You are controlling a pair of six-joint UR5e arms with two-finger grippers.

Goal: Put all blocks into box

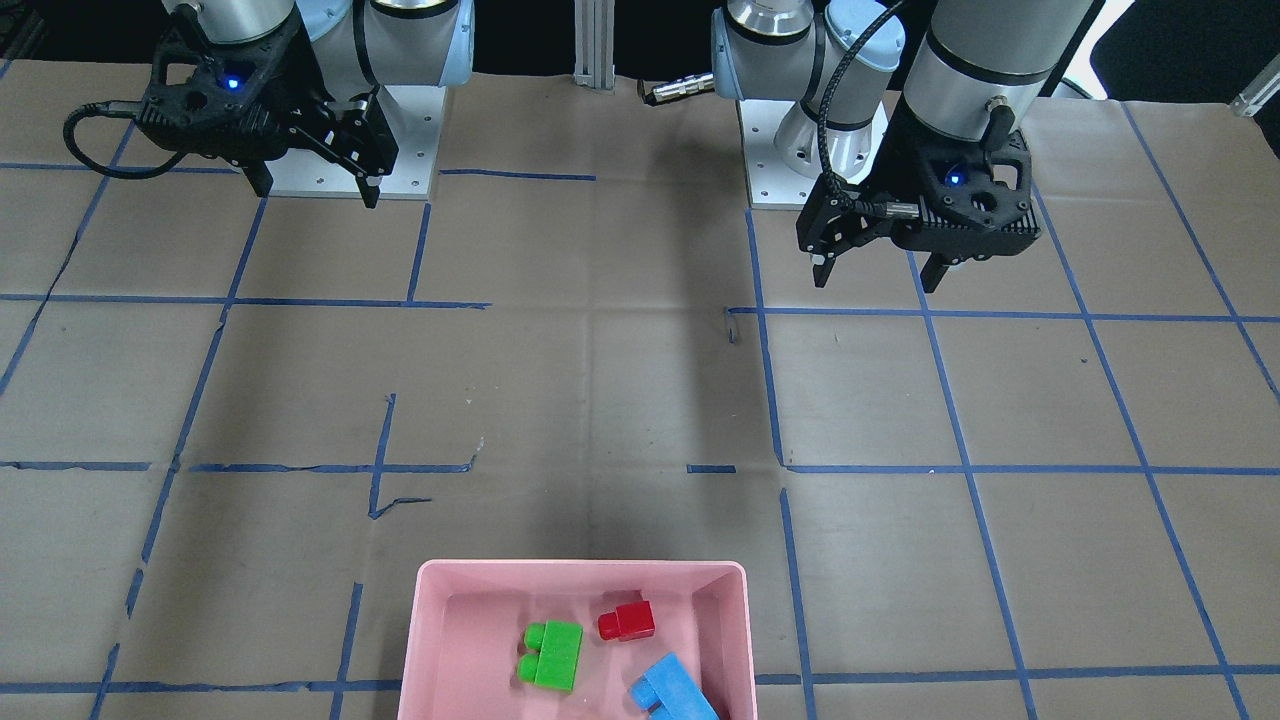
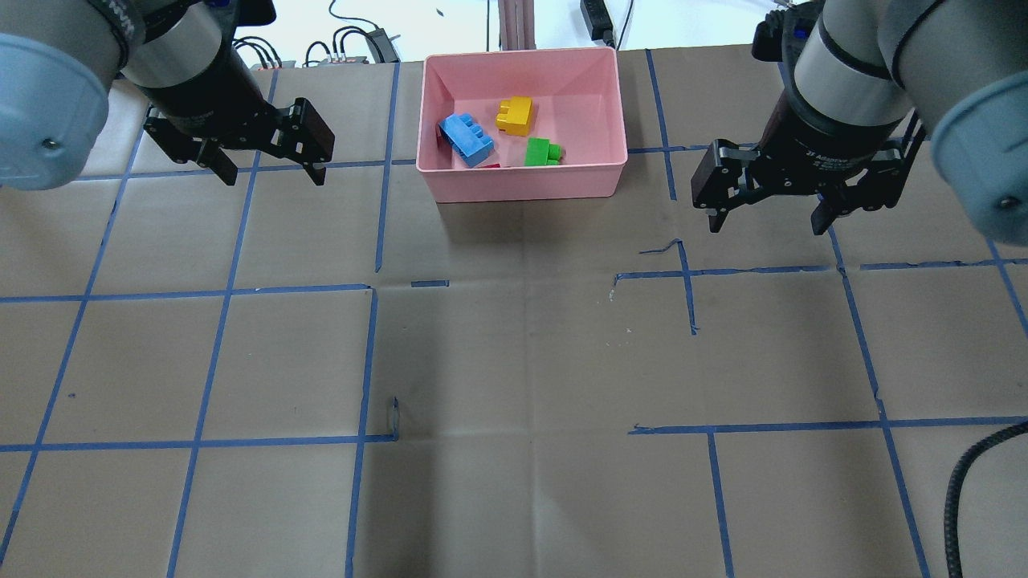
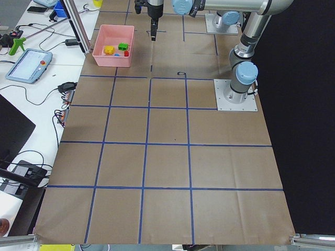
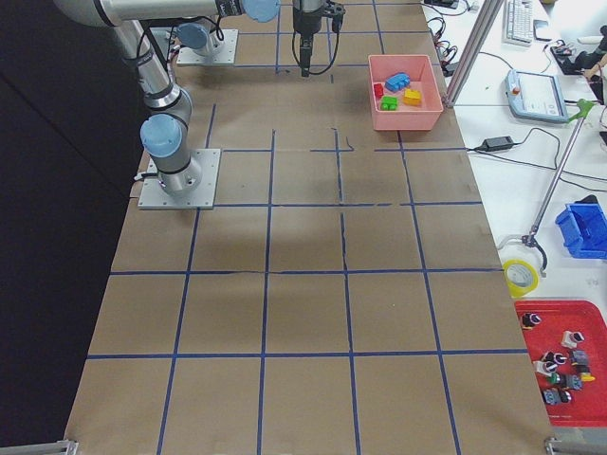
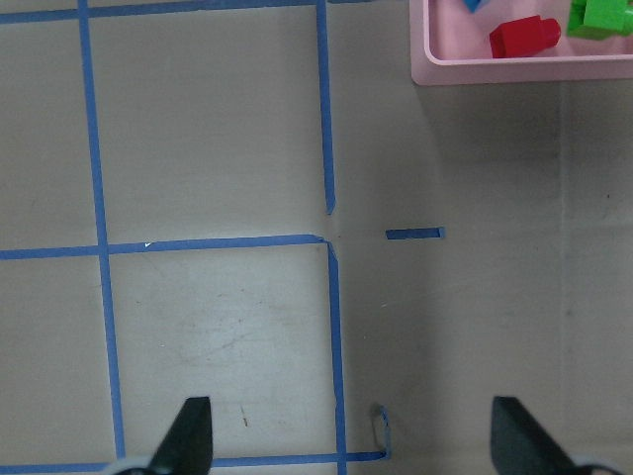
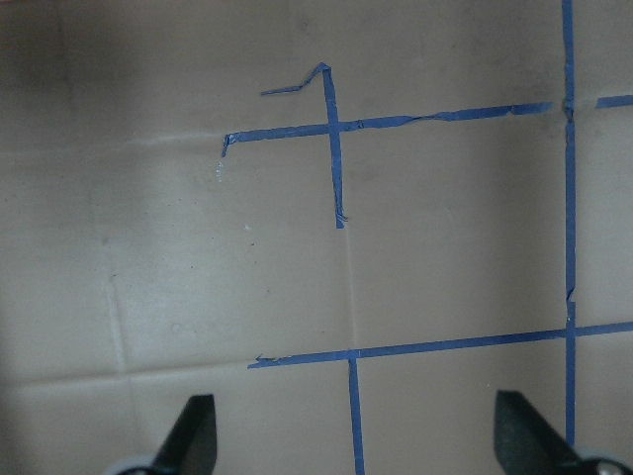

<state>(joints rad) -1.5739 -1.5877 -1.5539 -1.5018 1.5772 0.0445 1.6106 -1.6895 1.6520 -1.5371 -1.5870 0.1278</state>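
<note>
The pink box [image 2: 526, 181] stands at the table's far middle edge and also shows in the front-facing view [image 1: 580, 568]. Inside it lie the light blue block [image 2: 466, 138], the yellow block [image 2: 516, 116], the green block [image 2: 540, 152] and the red block [image 1: 628, 621]. My left gripper [image 2: 273, 177] is open and empty, hovering left of the box. My right gripper [image 2: 765, 227] is open and empty, hovering right of the box. The left wrist view shows the box's corner [image 5: 495, 74] with the red block [image 5: 524, 37] and green block [image 5: 605, 15] in it.
Brown paper with a blue tape grid [image 2: 373, 289] covers the table. An aluminium post [image 2: 514, 20] and cables stand behind the box. The arm bases [image 1: 400, 130] sit at the robot's side. A side table with a tablet [image 3: 29, 65] lies beyond the table edge.
</note>
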